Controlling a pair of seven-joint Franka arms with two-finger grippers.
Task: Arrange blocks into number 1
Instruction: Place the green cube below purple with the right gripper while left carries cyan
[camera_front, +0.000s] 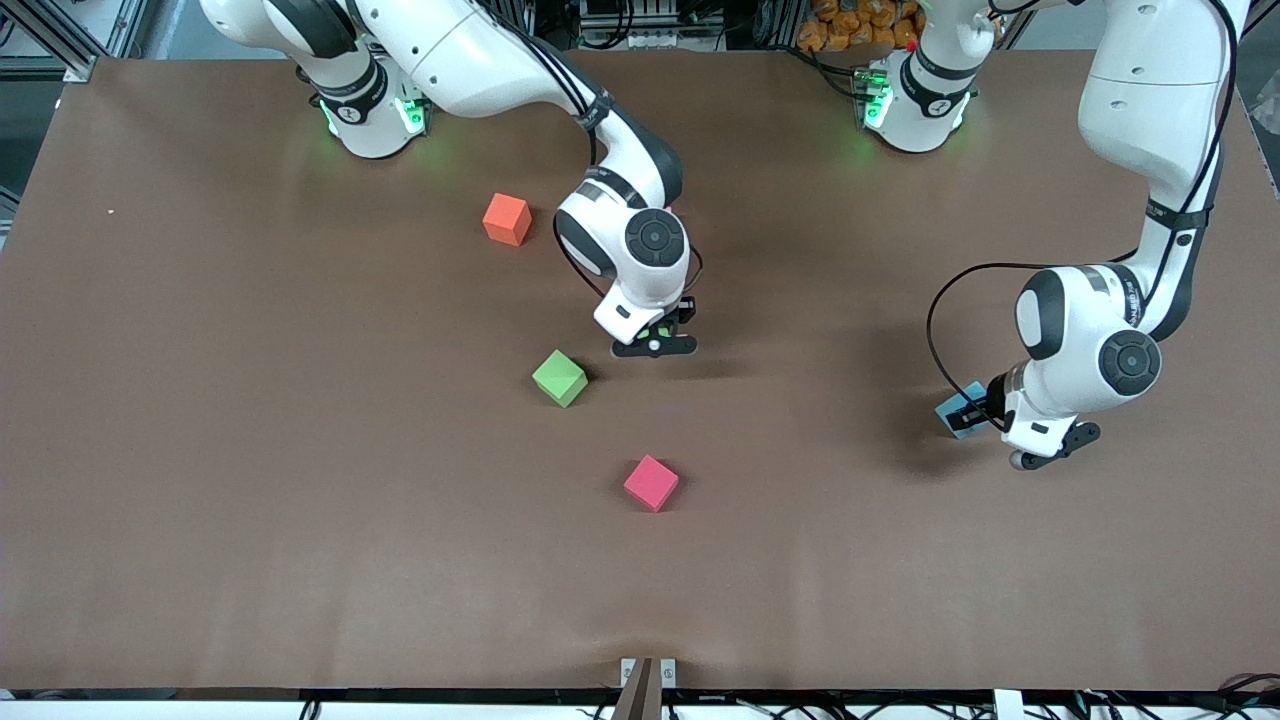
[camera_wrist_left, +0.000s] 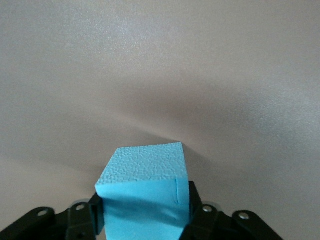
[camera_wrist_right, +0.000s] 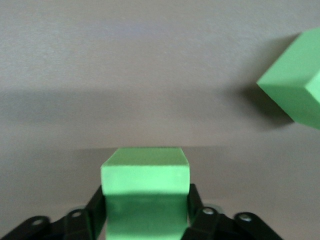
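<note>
My right gripper (camera_front: 656, 336) is shut on a green block (camera_wrist_right: 145, 185) and hangs low over the middle of the table; its fingers (camera_wrist_right: 96, 207) press the block's two sides. A second green block (camera_front: 559, 377) lies on the table close by, toward the right arm's end, and also shows as the free green block (camera_wrist_right: 294, 95) in the right wrist view. My left gripper (camera_front: 978, 408) is closing on the light blue block (camera_front: 958, 411), low over the table toward the left arm's end. That blue block (camera_wrist_left: 145, 192) fills the gap between the jaws. No purple block is in view.
An orange block (camera_front: 507, 219) lies nearer the robots' bases than the right gripper. A red-pink block (camera_front: 651, 482) lies nearest the front camera. The brown table (camera_front: 250, 450) is bare toward the right arm's end.
</note>
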